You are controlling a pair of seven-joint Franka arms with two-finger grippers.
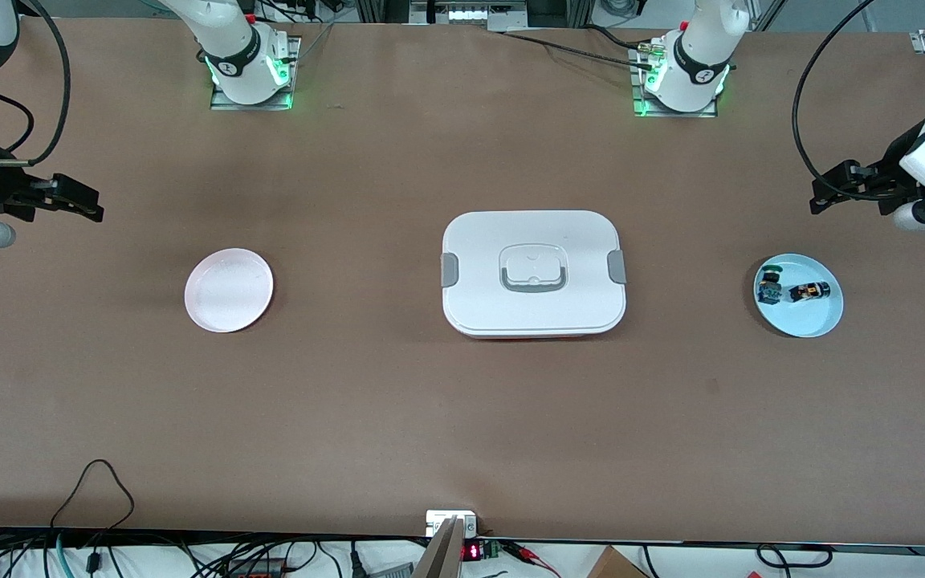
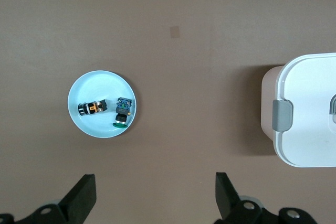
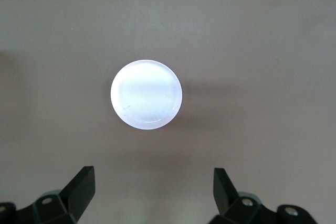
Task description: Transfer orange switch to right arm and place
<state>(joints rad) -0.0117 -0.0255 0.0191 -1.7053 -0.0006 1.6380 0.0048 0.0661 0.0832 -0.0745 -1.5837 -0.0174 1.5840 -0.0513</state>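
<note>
Plainly, the orange switch (image 1: pixel 808 291) is found on the blue plate (image 1: pixel 820 325) at the left arm's end of the surface, lying on its side beside a green-topped component (image 1: pixel 769 286), its long axis running roughly along the table's length. The left gripper (image 1: pixel 832 193) hangs above the surface near that plate, fingers (image 2: pixel 84 198) spread wide and empty, so the left arm is judged much the nearer. The right gripper (image 1: pixel 81 205) waits wide open near the pink plate (image 1: pixel 229 290). The switch is seen as a small black body with orange and silver bands.
</note>
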